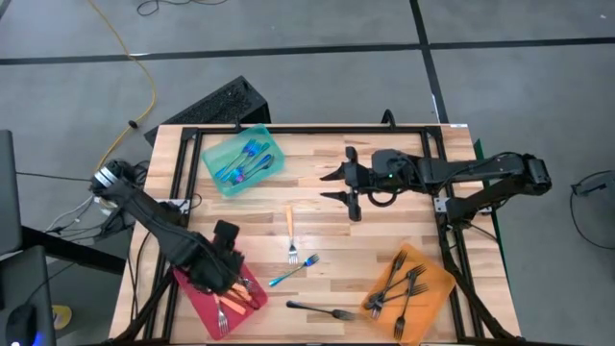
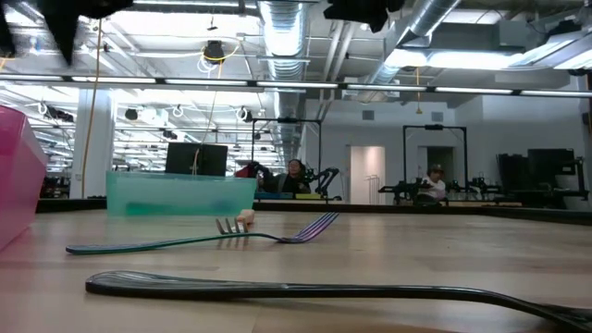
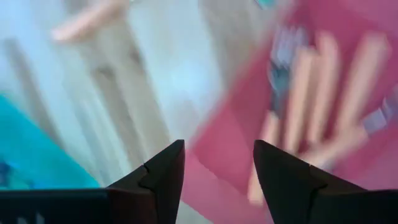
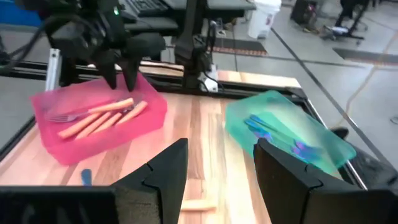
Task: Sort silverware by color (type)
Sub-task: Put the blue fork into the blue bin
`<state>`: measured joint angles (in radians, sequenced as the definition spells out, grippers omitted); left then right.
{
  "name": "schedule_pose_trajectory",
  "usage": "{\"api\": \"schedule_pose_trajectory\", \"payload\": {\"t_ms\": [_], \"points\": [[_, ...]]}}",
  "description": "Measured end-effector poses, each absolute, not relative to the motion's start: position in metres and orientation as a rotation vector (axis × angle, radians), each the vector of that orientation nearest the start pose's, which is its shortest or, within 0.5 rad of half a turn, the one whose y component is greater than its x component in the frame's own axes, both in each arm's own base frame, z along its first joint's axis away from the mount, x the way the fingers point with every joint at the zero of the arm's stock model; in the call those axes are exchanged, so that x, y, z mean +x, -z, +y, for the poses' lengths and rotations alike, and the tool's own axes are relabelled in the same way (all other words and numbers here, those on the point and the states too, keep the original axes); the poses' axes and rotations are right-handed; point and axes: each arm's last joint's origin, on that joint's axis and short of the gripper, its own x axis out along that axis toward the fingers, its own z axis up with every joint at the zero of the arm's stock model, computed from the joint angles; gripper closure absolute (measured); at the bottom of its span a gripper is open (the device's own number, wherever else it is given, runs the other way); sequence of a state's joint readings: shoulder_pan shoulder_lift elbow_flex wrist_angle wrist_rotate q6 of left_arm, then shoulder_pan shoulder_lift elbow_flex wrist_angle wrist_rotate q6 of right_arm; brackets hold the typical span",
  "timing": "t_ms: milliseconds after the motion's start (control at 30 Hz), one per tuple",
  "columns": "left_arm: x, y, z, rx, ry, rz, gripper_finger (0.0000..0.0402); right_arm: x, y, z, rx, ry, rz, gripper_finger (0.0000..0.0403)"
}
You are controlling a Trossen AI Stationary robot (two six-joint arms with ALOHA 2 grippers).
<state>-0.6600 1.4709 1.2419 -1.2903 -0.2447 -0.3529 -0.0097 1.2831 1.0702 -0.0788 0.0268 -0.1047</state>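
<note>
My left gripper [image 1: 235, 281] hangs open just above the red tray [image 1: 197, 300], which holds several orange-handled forks [image 4: 102, 117]; nothing is between its fingers [image 3: 163, 171]. My right gripper [image 1: 329, 185] stands open in the air over the table's middle, holding nothing. Three forks lie loose on the wood. They are an orange-handled one [image 1: 290, 234], a blue one [image 1: 293, 272] and a black one [image 1: 322, 310]. Blue forks [image 1: 245, 159] lie in the teal tray [image 1: 223, 183] at the far left. Black forks [image 1: 399, 286] lie in the orange tray [image 1: 437, 284] at the near right.
A black metal frame [image 1: 317, 128] runs along the table's far edge and sides. Bare wood lies between the three trays around the loose forks. In the low view the black fork [image 2: 324, 291] lies nearest, with the blue fork [image 2: 199, 240] behind it.
</note>
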Motion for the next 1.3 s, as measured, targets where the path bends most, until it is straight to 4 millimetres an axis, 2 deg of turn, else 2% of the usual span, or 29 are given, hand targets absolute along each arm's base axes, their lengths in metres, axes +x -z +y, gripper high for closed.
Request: {"api": "schedule_pose_trajectory", "payload": {"t_ms": [100,167,367,500,633,767,933,1000,1133,1300], "points": [[0.215,-0.279,-0.135,0.325,-0.039,1.28,0.0224,0.289,-0.335,-0.005,-0.095,0.067,0.308,0.02],[0.226,-0.28,-0.127,0.358,-0.035,1.231,0.0224,0.289,-0.335,-0.005,-0.103,0.082,0.309,0.02],[0.263,-0.284,-0.098,0.53,0.123,1.088,0.0224,0.289,-0.335,-0.006,-0.121,0.082,0.308,0.02],[0.278,-0.283,-0.076,0.686,0.287,1.051,0.0228,0.288,-0.332,-0.005,-0.124,0.08,0.335,0.02],[0.292,-0.272,-0.055,0.808,0.385,1.078,0.023,0.287,-0.329,-0.005,-0.126,0.078,0.371,0.02],[0.307,-0.251,-0.04,0.837,0.417,1.151,0.023,0.286,-0.325,-0.005,-0.127,0.075,0.412,0.02],[0.321,-0.231,-0.039,0.767,0.533,1.141,0.0231,0.283,-0.32,-0.004,-0.13,0.067,0.476,0.02],[0.326,-0.224,-0.042,0.72,0.525,1.15,0.0231,0.282,-0.318,-0.004,-0.12,0.069,0.493,0.02],[0.333,-0.221,-0.051,0.573,0.355,1.142,0.0231,0.282,-0.318,-0.005,-0.098,0.076,0.501,0.02],[0.339,-0.223,-0.054,0.2,0.08,1.109,0.0231,0.282,-0.318,-0.007,-0.102,0.101,0.499,0.02]]}}
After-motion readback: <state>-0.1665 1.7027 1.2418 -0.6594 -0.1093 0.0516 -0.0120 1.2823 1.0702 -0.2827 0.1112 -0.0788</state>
